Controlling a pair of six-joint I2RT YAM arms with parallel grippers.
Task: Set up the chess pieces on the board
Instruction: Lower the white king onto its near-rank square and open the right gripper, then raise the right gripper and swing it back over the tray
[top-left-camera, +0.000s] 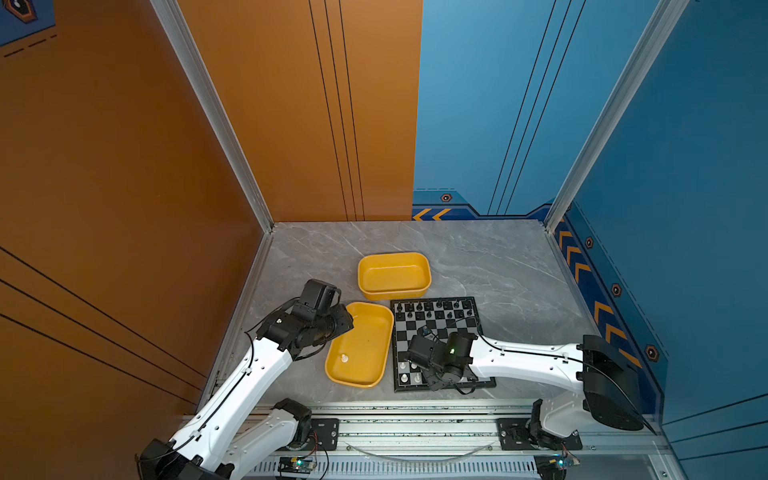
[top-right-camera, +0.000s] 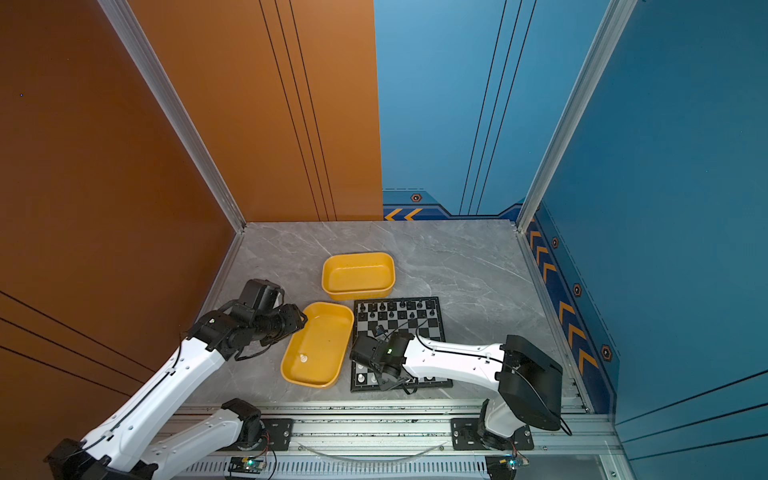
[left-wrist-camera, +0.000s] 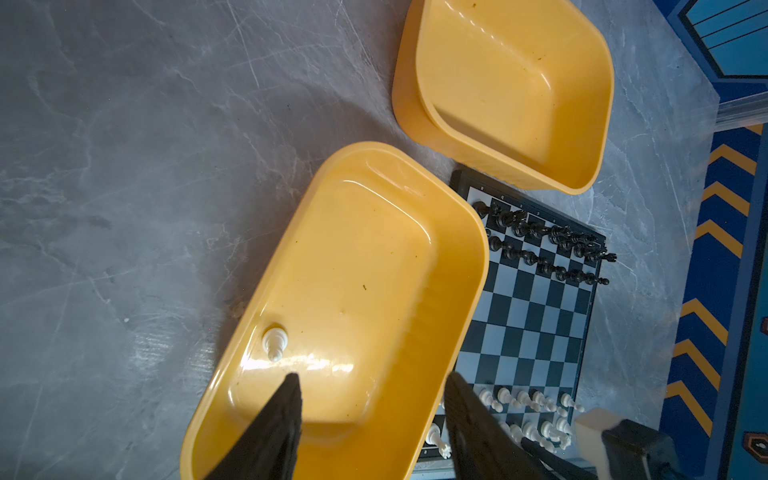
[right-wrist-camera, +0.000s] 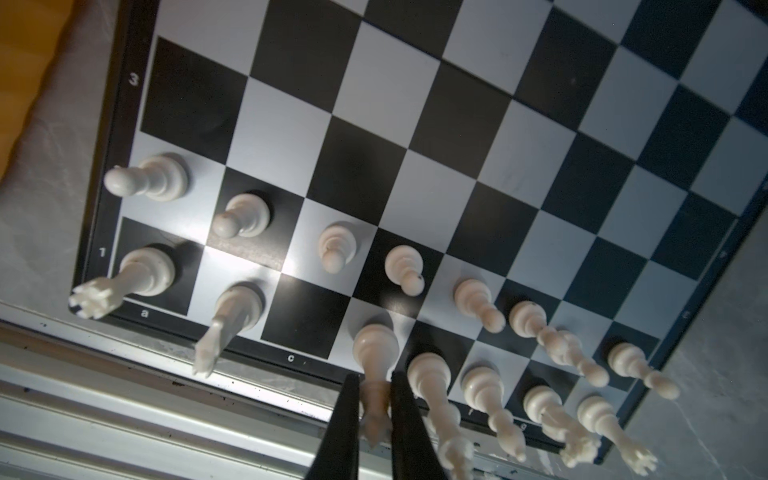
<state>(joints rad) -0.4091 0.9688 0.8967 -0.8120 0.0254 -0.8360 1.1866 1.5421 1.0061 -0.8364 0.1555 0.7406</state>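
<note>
One white piece (left-wrist-camera: 274, 343) sits in the tray (left-wrist-camera: 478, 257) beside the board (left-wrist-camera: 528, 316).
The right gripper (right-wrist-camera: 374, 380) is clamped on a white chessman (right-wrist-camera: 376, 345) on the board's edge row (neighbours (right-wrist-camera: 430, 374) crowd close): seat it square, let go gently, lift straight up. The left gripper (left-wrist-camera: 372, 376) hangs open above the tray.

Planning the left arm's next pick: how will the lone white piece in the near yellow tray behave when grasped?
The white piece looks small and plastic: probably light, stiff. Narrow top over a round base: an off-centre touch may tip it, then roll it. The yellow tray floor is glossy, so it may skid.
</note>
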